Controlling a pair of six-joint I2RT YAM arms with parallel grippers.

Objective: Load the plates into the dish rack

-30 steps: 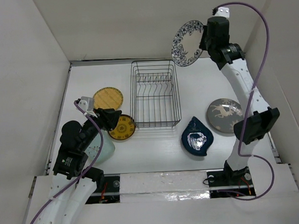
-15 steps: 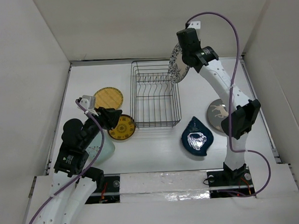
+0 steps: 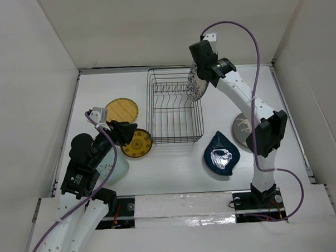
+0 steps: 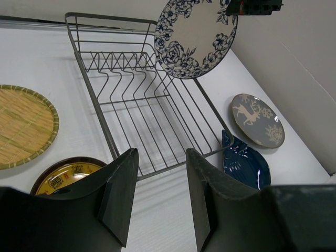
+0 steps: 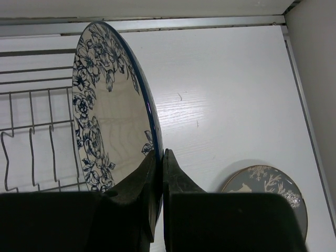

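Glazed ceramic, the white-blue floral plate (image 5: pixel 105 121) looked stiff, slippery and breakable; the right gripper (image 5: pixel 159 160) pinched its rim edge-on, while the left gripper (image 4: pixel 161 157) stood apart, empty.

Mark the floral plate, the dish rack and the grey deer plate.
floral plate (image 4: pixel 197 37): left wrist view, its centre.
dish rack (image 3: pixel 173 112): top external view, bare floor.
grey deer plate (image 4: pixel 258 119): left wrist view, its centre.

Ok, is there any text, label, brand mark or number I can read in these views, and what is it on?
No readable words, numbers or logos in any view.
Small dark plate: yellow centre markings, too blurred to tell whether they are characters.
Floral plate and grey plate: pictures only (flowers, a deer), no writing.
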